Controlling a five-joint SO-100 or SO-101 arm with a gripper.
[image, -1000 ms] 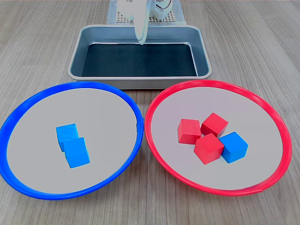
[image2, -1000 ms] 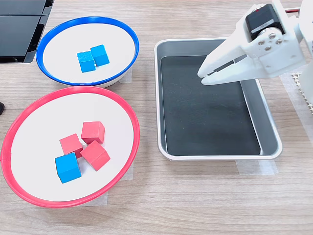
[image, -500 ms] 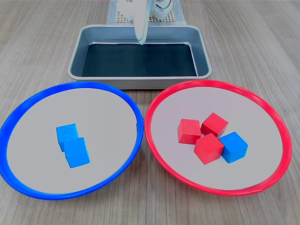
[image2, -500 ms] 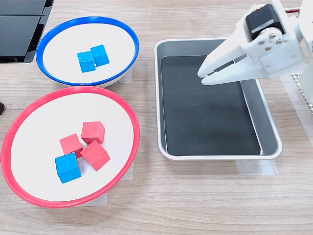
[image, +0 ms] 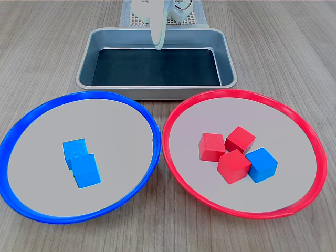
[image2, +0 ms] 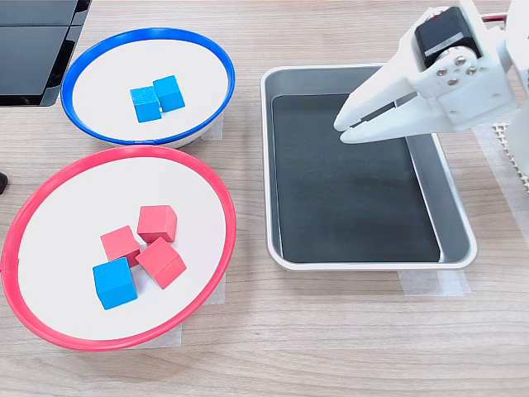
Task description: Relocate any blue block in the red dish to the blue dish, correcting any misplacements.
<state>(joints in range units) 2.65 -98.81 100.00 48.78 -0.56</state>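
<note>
The red dish (image: 173, 157) (image2: 33, 322) holds one blue block (image: 261, 164) (image2: 115, 283) touching a cluster of three red cubes (image: 228, 150) (image2: 146, 242). Two more blue cubes (image: 81, 162) (image2: 157, 98) lie side by side in the blue dish (image: 16, 199) (image2: 78, 70). My white gripper (image: 157, 47) (image2: 340, 130) hangs shut and empty above the metal tray, far from both dishes.
A rectangular metal tray (image: 86, 58) (image2: 453, 194) with a dark floor stands beyond the dishes in the first exterior view, under the gripper. A black object (image2: 37, 50) sits at the second exterior view's top left. Bare wooden table (image: 294, 58) surrounds everything.
</note>
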